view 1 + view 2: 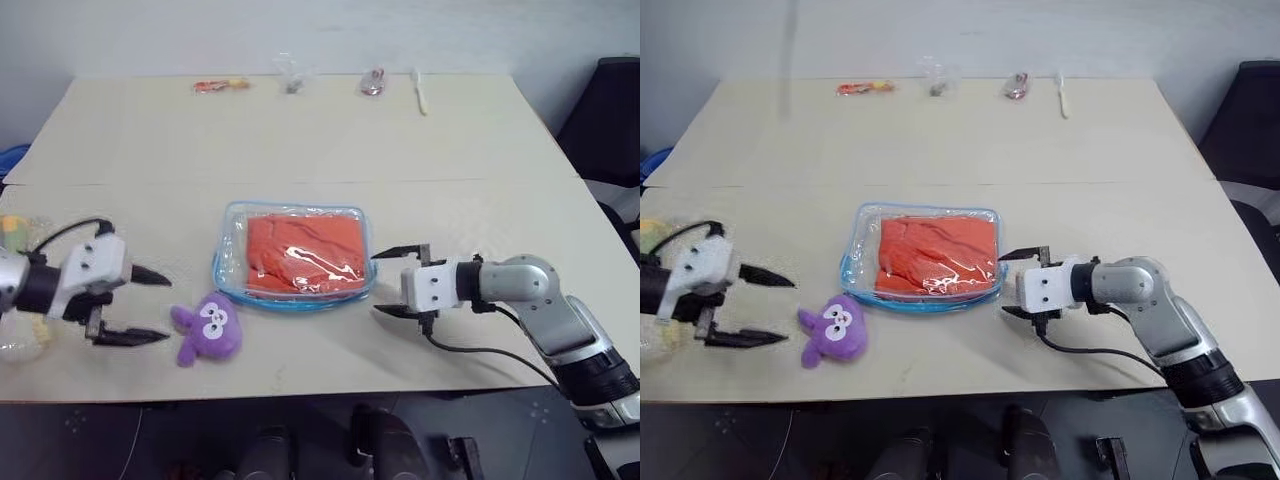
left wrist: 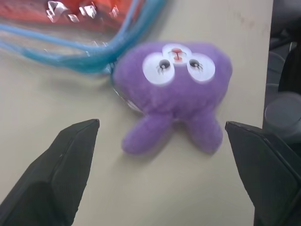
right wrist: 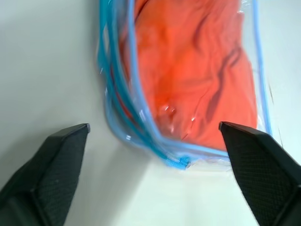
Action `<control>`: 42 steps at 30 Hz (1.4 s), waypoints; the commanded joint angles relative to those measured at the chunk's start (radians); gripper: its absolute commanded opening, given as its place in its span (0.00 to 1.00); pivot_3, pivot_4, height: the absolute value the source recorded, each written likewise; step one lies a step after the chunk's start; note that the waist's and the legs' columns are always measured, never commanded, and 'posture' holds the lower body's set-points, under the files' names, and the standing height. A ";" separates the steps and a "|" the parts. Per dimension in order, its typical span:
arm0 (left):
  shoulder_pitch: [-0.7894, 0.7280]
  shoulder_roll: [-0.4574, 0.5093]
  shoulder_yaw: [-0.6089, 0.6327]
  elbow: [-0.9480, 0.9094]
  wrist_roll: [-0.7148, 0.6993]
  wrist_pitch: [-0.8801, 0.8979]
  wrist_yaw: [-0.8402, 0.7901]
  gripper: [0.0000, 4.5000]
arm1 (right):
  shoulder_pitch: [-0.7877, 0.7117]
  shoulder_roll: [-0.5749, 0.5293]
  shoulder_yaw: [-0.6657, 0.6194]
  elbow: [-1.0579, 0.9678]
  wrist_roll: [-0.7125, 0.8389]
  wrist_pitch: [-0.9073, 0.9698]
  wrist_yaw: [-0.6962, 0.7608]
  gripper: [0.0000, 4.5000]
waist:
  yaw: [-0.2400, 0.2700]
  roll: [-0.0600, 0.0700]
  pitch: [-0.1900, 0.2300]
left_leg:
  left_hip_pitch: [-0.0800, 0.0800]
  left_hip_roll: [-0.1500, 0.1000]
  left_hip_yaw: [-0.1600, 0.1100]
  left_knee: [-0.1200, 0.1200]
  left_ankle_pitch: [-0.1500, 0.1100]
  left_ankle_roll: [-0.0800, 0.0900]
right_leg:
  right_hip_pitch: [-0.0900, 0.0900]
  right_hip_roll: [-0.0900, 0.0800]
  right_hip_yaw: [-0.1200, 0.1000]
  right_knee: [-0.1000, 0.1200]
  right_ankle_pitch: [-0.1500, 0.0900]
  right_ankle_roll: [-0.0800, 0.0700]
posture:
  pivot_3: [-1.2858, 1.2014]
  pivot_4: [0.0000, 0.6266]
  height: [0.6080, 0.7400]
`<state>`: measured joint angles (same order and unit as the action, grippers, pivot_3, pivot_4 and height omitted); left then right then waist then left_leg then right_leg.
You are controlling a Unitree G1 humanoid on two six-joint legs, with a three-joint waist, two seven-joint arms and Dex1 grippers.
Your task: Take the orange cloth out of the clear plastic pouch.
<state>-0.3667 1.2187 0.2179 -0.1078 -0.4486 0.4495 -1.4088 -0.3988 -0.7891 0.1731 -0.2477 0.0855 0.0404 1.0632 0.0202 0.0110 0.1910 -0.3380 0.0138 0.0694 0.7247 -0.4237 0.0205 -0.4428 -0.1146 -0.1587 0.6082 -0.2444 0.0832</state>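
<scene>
Orange cloth (image 1: 303,250) sealed inside clear plastic pouch (image 1: 229,262), mid surface (image 1: 300,130). Both hands released: left hand (image 1: 148,306), right hand (image 1: 398,281) beside pouch. Film prob. slick, light; I'd pinch blue zip edge.

You are looking at a plain test room: a beige table (image 1: 300,140), blank white wall (image 1: 300,30), dark chair (image 1: 610,110).

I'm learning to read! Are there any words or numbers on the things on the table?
No words or numbers can be read.
Orange-red packet at the far edge: print too small to read.
Clear plastic pouch, orange cloth, purple plush toy: no writing visible.
</scene>
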 commanded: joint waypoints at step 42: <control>-0.193 -0.340 -0.399 -0.059 0.420 -0.308 0.223 0.43 | 0.277 -0.096 -0.388 -0.622 0.817 0.752 -0.448 1.00 | 0.006 -0.001 -0.001 | 0.001 -0.002 0.000 0.001 0.000 0.000 | 0.001 0.000 0.001 0.001 0.000 0.001 | 0.52 0.24 1.00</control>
<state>-0.5474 0.8767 -0.2129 -0.1218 -0.0042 0.1287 -1.1907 -0.1291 -0.8718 -0.2071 -0.8390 0.9197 0.8227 0.6000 0.0267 0.0101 0.1905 -0.3365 0.0121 0.0694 0.7254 -0.4240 0.0209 -0.4421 -0.1142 -0.1574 0.6086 -0.2441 0.0838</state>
